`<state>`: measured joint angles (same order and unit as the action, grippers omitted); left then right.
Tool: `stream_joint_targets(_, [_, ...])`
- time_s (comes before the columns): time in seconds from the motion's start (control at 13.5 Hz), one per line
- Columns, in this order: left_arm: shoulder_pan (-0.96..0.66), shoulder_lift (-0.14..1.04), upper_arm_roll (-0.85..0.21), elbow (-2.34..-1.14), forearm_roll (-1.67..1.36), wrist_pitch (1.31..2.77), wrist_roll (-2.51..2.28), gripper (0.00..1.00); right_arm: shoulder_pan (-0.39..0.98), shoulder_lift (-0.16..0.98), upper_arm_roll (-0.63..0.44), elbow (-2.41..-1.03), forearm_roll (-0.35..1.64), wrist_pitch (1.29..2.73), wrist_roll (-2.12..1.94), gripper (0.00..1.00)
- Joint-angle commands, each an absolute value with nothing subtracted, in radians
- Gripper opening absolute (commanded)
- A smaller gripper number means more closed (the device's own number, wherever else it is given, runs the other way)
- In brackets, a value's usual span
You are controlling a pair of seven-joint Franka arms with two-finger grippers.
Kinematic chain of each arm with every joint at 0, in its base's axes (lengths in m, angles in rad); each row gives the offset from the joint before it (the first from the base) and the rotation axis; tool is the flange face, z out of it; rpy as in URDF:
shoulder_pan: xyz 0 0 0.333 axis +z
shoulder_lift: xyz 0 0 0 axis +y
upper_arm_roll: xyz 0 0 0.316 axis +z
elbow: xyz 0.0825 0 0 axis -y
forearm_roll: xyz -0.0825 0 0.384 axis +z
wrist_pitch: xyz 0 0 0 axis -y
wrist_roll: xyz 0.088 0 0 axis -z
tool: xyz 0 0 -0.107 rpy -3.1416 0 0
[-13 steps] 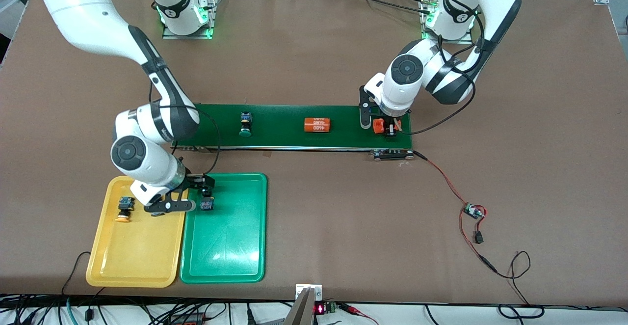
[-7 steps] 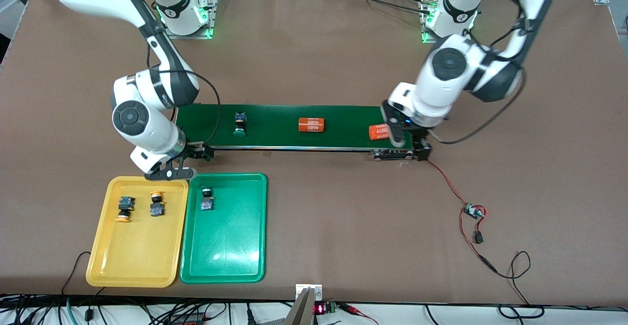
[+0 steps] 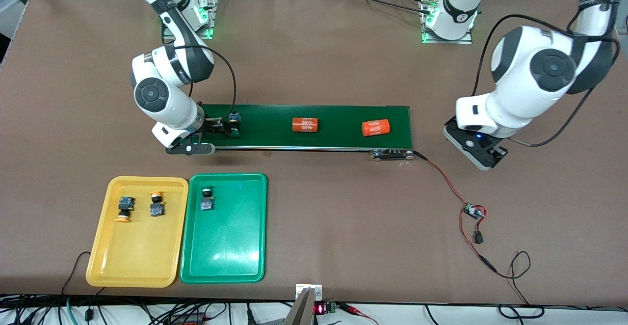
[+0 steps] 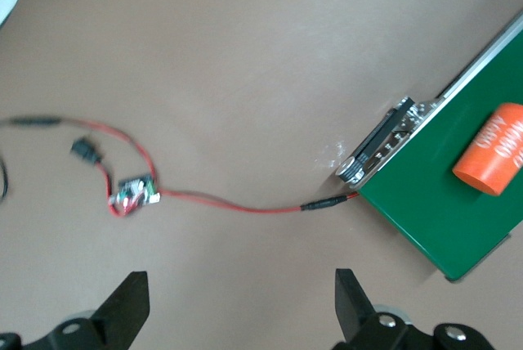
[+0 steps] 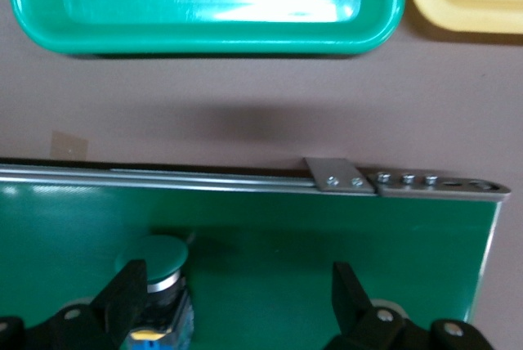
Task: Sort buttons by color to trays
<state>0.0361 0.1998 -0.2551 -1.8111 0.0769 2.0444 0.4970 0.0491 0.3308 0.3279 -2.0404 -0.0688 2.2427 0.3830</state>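
We're on the last green-capped push-button switch, lying on the long dark-green conveyor belt. Right gripper at its 9 o'clock, fingers spread. Next: straddle, pinch, carry to the shallow green plastic tray. Left gripper draws away over bare table, fingers spread.

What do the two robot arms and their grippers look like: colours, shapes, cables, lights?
Both arms have glossy white rounded shells with black joint bands and round dark grey caps at the joints. A thin black cable loops along each. The left gripper and right gripper carry black fingers on white-and-black bodies. The left gripper's body shows a small blue light; both bases glow green.
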Motion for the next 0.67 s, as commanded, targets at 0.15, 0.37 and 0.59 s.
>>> stream_joint_targets(0.15, [0.028,0.184,-0.163,-1.7,0.058,1.872,0.125,1.0,0.057,0.321,0.337,-2.095,-0.054,2.25,0.394,1.0])
stream_joint_targets(0.37, [0.026,0.173,-0.109,-1.594,0.057,1.697,-0.13,1.0,0.057,0.322,0.342,-2.1,-0.054,2.247,0.391,1.0])
stream_joint_targets(0.59, [0.025,0.173,-0.037,-1.546,0.049,1.683,-0.152,1.0,0.055,0.33,0.35,-2.1,-0.054,2.247,0.393,1.0])
